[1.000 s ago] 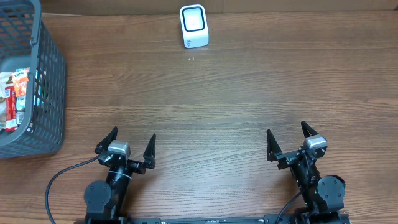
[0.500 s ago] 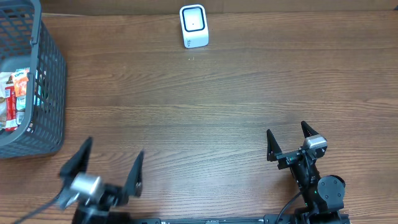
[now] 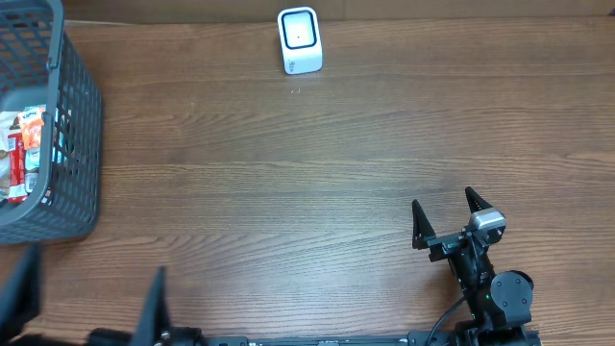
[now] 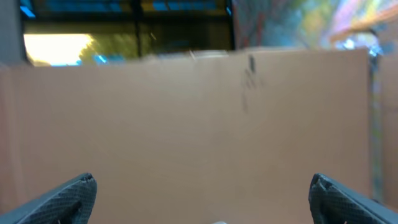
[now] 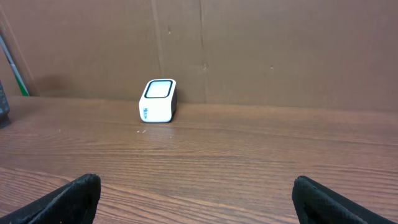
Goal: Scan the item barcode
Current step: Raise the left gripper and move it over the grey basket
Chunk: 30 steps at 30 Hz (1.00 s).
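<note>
1. Left gripper: released. My jaws stand spread wide, and both fingertips sit at the bottom corners of the left wrist view. This hand is at the near edge of the table and appears blurred in the overhead view. Straight ahead of it, the wrist view shows a cardboard wall, also blurred.

2. Right gripper: released. My jaws are spread wide and are not grasping anything. The hand sits low over the table near its front edge and points toward the far side.

3. Task items: the packets, printed in red, orange and white, lie inside the grey mesh basket. The basket stands ahead of my left gripper and slightly to its left, well apart from it. It is far off to the left of my right gripper. No barcode can be made out on the packets at this size.

4. Scanner: a small white unit with a pale, dark-rimmed window on top. It stands upright on the table just in front of the cardboard wall. It is ahead of my right gripper and to its left, well apart from it. It is ahead of my left gripper and to its right, also well apart.
</note>
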Each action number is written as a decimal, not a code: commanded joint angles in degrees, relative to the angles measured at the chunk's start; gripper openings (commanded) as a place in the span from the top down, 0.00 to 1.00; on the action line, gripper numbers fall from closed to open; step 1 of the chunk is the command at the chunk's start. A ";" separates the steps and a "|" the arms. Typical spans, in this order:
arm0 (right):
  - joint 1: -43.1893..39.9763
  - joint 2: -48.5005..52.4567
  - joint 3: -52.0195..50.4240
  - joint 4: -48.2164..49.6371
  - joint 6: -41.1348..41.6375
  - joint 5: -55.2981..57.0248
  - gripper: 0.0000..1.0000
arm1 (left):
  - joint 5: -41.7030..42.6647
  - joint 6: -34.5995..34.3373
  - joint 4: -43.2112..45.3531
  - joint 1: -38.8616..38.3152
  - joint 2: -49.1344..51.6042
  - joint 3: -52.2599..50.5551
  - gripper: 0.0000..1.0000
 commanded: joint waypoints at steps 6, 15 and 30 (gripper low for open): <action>-0.20 -0.50 -0.59 0.28 -0.07 -0.31 0.00 | -13.57 11.21 11.89 0.28 7.15 8.35 0.00; -0.20 -0.50 -0.59 0.28 -0.07 -0.33 0.00 | -20.31 36.15 25.81 0.28 13.55 8.37 0.00; -0.20 -0.50 -0.59 0.28 -0.07 -0.33 0.00 | -40.57 43.17 26.60 0.31 30.53 8.35 0.00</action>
